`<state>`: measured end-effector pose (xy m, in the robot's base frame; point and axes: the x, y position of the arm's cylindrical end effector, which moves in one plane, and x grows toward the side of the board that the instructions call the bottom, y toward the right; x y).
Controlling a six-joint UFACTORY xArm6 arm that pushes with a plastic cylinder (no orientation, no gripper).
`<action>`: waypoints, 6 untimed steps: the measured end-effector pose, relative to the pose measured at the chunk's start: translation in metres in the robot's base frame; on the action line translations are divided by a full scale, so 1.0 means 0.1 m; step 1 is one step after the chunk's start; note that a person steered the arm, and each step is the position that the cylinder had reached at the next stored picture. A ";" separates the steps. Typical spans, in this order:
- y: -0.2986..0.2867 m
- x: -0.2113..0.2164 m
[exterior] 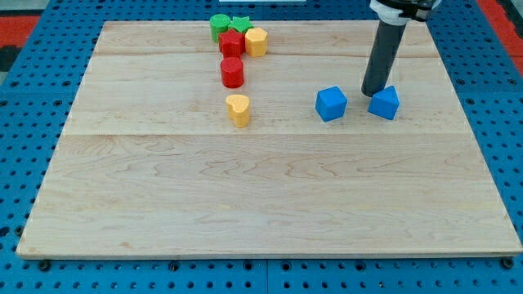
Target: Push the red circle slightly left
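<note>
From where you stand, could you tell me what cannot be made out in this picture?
- My tip: touching the right blue block or just behind it, cannot tell.
- Arm above the rod: cut off by the view's top.
- Green blocks at the top: partly hidden by the red block in front; shapes unclear.

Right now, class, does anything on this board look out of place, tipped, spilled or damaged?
Nothing stands out. All blocks sit upright and whole on the wooden board. My tip rests beside a blue block, far to the view's right of the red circle.
</note>
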<state>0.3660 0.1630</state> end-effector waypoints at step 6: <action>-2.29 -0.02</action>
